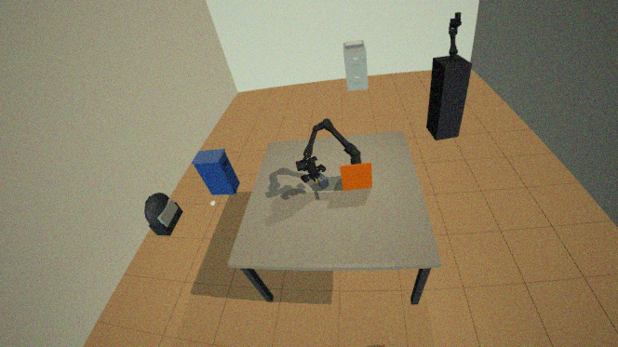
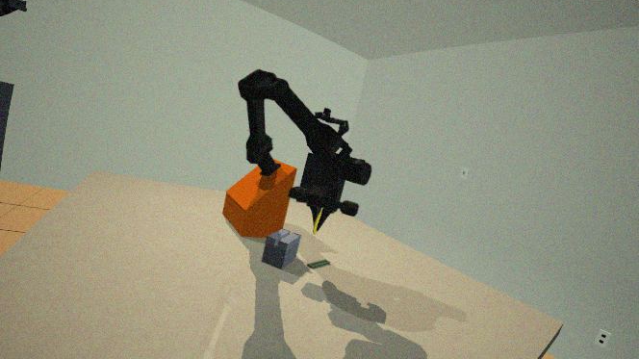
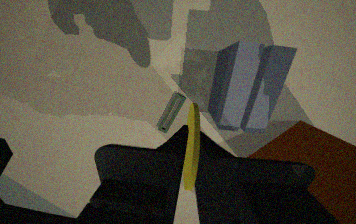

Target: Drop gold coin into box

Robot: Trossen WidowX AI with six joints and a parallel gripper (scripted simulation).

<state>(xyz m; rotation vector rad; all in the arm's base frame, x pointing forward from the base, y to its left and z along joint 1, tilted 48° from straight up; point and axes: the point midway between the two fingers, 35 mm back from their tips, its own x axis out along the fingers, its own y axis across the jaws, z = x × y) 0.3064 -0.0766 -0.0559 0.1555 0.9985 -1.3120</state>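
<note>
One gold coin (image 3: 191,145) is pinched in your claw (image 3: 189,165) (edge-on); the grey box (image 3: 240,87) sits at 1 o'clock.

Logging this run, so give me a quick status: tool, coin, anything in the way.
Tool shut on coin, raised above the table. Holder vacant. Coin beside grey box, not over the slot yet. Nothing in the way.
</note>
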